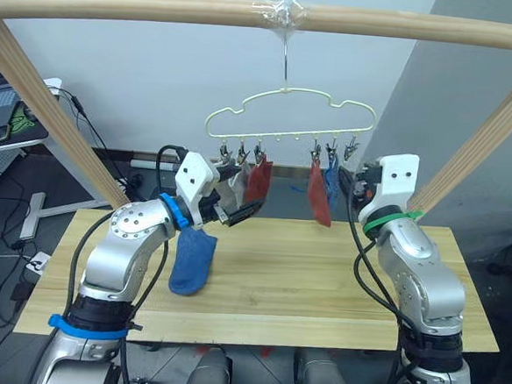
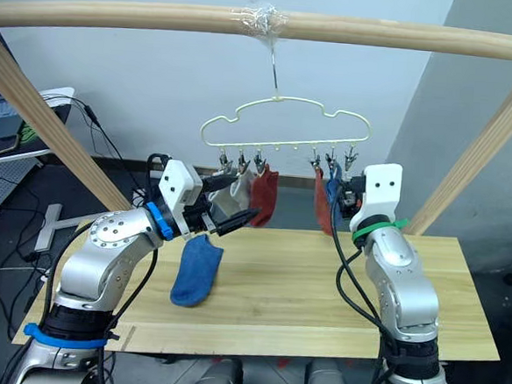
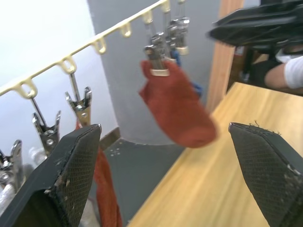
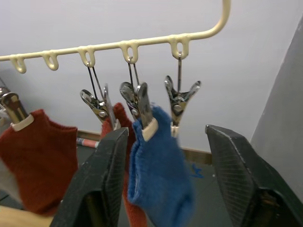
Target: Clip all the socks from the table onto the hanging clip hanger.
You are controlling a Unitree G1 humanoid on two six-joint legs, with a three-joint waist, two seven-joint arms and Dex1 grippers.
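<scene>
Both arms have rounded silver-grey metallic shells with dark screw points, ending in white box-shaped wrist housings. The left arm (image 1: pixel 129 245) carries blue bands at wrist and lower base; the right arm (image 1: pixel 422 274) carries a green wrist band. Black cables loop along each arm. Black ribbed collars sit near the bases. The fingers (image 3: pixel 71 175) are black, apparently mesh-textured.

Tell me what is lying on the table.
One blue sock lies on the table, near the left gripper. The left arm covers part of the tabletop, so anything under it cannot be seen.
</scene>
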